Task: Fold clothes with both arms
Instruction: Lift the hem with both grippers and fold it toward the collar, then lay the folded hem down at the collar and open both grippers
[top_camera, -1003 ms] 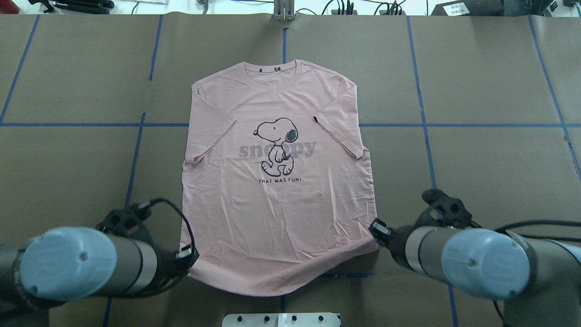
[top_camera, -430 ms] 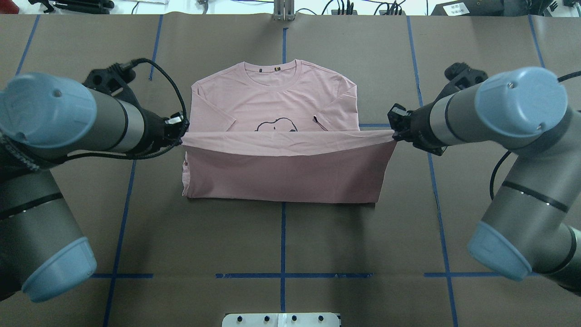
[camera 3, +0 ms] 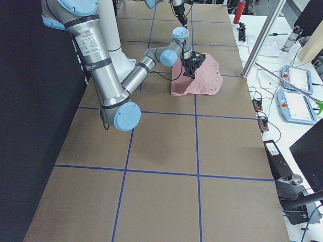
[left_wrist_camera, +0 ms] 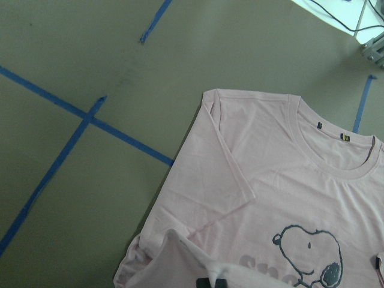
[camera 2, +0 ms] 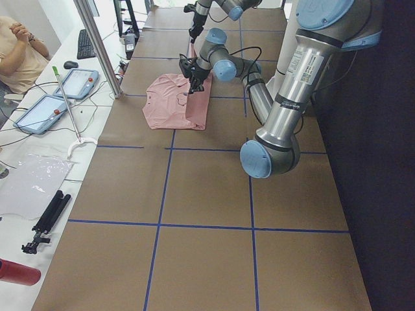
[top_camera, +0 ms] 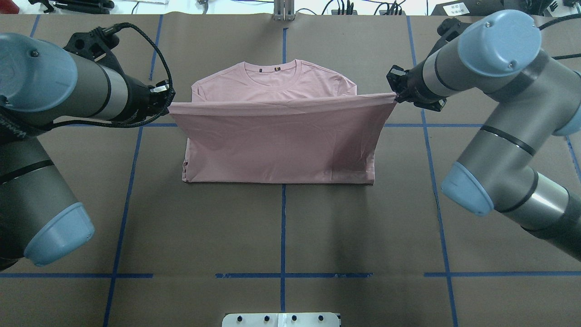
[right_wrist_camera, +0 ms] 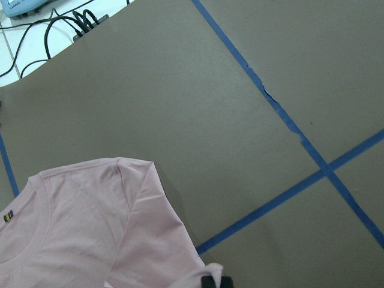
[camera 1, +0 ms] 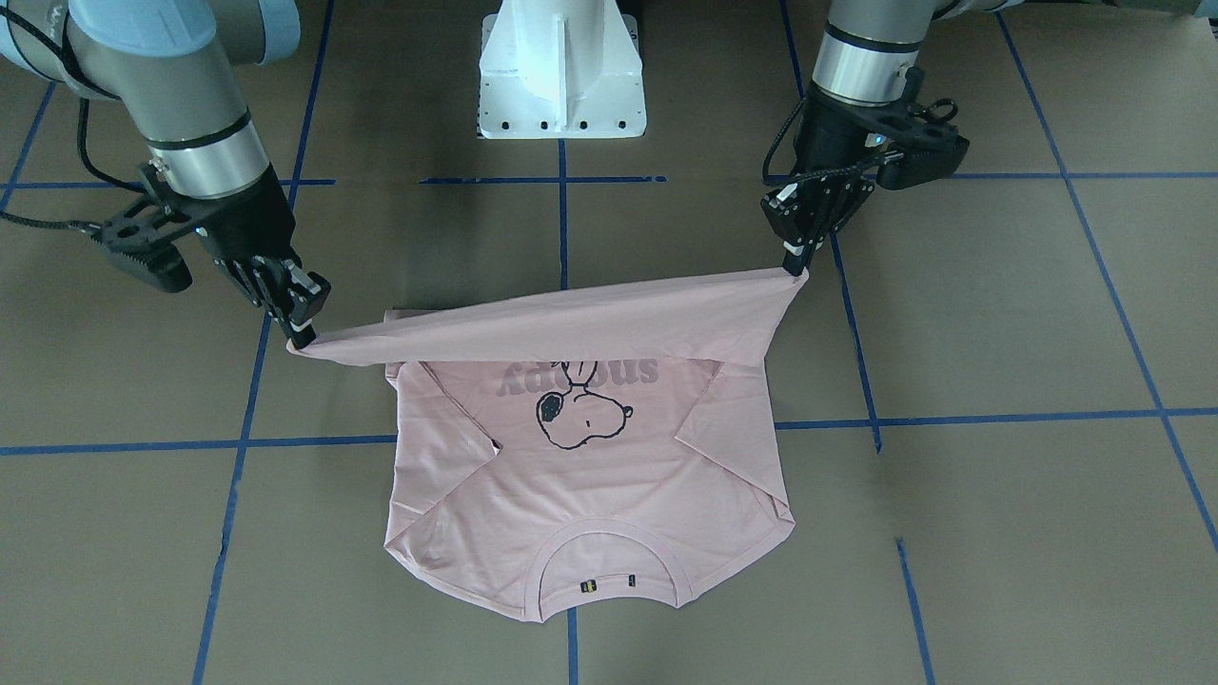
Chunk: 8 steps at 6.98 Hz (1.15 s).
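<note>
The pale pink T-shirt [top_camera: 279, 145] lies in the middle of the brown table, collar [top_camera: 272, 72] at the far side. Its bottom hem is lifted and stretched taut above the chest between both grippers. My left gripper [top_camera: 170, 103] is shut on the hem's left corner; it also shows in the front view [camera 1: 795, 269]. My right gripper [top_camera: 396, 96] is shut on the right corner, also seen in the front view [camera 1: 303, 338]. The dog print [camera 1: 576, 414] shows under the raised hem and in the left wrist view [left_wrist_camera: 306, 252]. The overhead view hides the print.
The white pedestal base [camera 1: 561, 71] stands at the robot's side of the table. Blue tape lines [top_camera: 282, 227] cross the brown cover. A metal post [top_camera: 283, 11] stands at the far edge. Tablets and tools [camera 2: 48, 110] lie on the operators' side table.
Both grippers, shut on the hem corners, have carried the hem from the near edge up and toward the collar. The folded-over back now covers the print in the overhead view.
</note>
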Motion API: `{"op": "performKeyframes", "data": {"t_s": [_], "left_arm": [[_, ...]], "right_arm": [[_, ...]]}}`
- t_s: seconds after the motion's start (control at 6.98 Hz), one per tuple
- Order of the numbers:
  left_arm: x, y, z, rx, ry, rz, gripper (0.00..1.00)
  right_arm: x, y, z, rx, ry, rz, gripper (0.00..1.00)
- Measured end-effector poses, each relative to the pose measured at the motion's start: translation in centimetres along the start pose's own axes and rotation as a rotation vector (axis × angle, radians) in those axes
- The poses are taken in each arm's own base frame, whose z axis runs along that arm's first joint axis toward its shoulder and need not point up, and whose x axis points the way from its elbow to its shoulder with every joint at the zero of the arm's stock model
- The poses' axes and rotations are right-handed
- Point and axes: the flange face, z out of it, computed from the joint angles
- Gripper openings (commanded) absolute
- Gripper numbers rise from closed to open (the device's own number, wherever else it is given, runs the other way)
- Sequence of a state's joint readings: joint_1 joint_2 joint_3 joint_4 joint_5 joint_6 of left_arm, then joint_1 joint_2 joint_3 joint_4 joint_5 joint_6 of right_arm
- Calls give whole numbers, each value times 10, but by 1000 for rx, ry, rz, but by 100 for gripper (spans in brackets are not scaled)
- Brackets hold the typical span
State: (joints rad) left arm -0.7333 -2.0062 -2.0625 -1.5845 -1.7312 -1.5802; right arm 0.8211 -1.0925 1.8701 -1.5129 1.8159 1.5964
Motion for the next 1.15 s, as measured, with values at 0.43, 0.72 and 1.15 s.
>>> {"op": "performKeyframes", "data": {"t_s": [0.43,0.72,1.15], "left_arm": [[6,-8,18,13,-7,-3,0],[7,-21,45,27,-5,-10,0],[23,-60,130,116,86,-13,0]], "right_arm": [[-69,-39,31,34,30,37,0],[-102,-64,61,53,41,58,0],[-115,-76,131,57,58,65,0]]}}
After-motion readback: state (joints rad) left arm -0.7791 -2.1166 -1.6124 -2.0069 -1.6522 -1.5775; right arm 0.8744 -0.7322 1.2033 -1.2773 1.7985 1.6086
